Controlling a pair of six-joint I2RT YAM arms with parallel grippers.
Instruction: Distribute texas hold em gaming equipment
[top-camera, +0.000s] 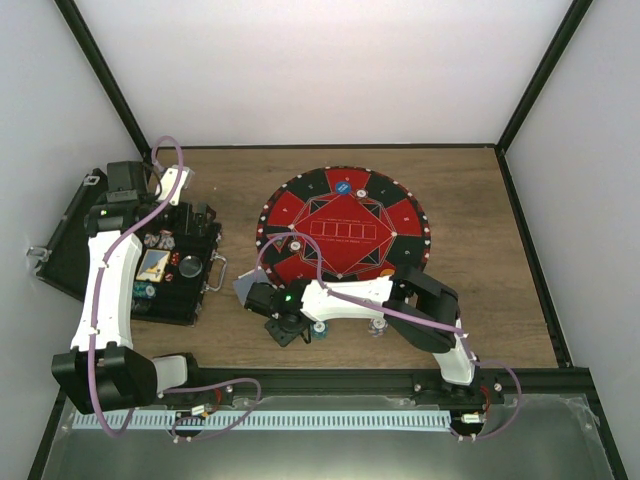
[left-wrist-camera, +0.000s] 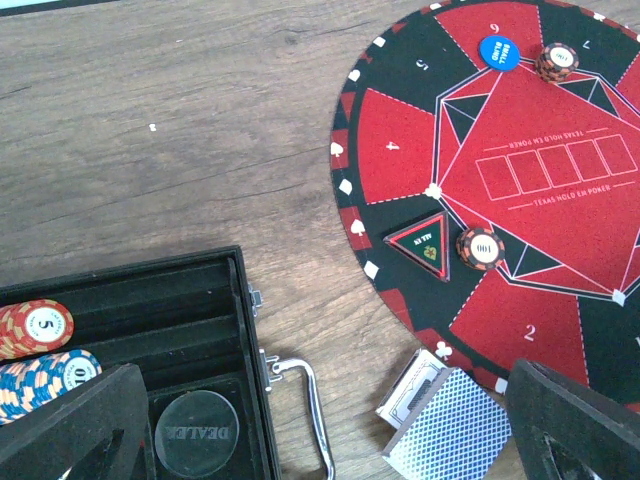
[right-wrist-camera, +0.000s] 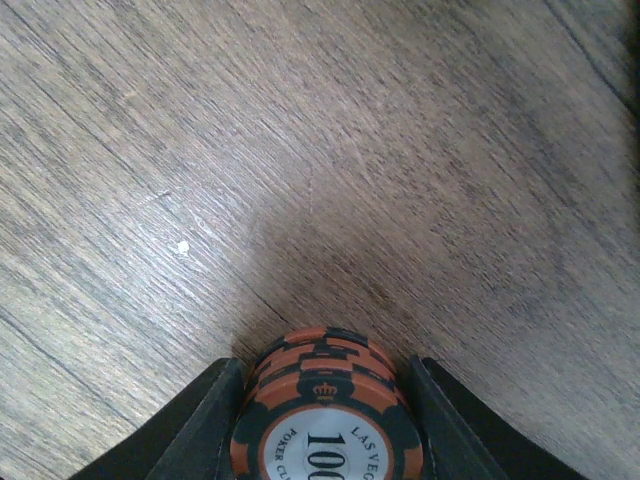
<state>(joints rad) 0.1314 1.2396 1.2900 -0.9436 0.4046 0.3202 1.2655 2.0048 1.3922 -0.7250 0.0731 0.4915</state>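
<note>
**Chip stack in the grip beside the mat; distribution only partly done**

The right end effector (right-wrist-camera: 325, 365) is clamped on a short orange-and-black chip stack (right-wrist-camera: 325, 425), with a pad against each side. It sits over the wooden surface (right-wrist-camera: 300, 150), just off the near-left edge of the round mat (left-wrist-camera: 400, 160). The left end effector (left-wrist-camera: 325, 367) hangs with its fingers wide apart and nothing between them, above the black case (left-wrist-camera: 200, 290), which lies well to the mat's left.

On the mat I count:
- one blue disc (left-wrist-camera: 497, 52) at the far side
- two orange-and-black piles: a far pile (left-wrist-camera: 557, 62) just beside the disc and a left pile (left-wrist-camera: 478, 249)
- one triangular marker (left-wrist-camera: 425, 240) just beside the left pile

One deck of cards (left-wrist-camera: 455, 430) lies just off the mat's near-left rim. Among other things, the case holds two rows of chips, red chips (left-wrist-camera: 35, 328) and blue-white chips (left-wrist-camera: 45, 375), plus one dealer button (left-wrist-camera: 195, 430).

By my reckoning the job is under way. Most seats visible on the mat have nothing yet, and no cards are dealt.
</note>
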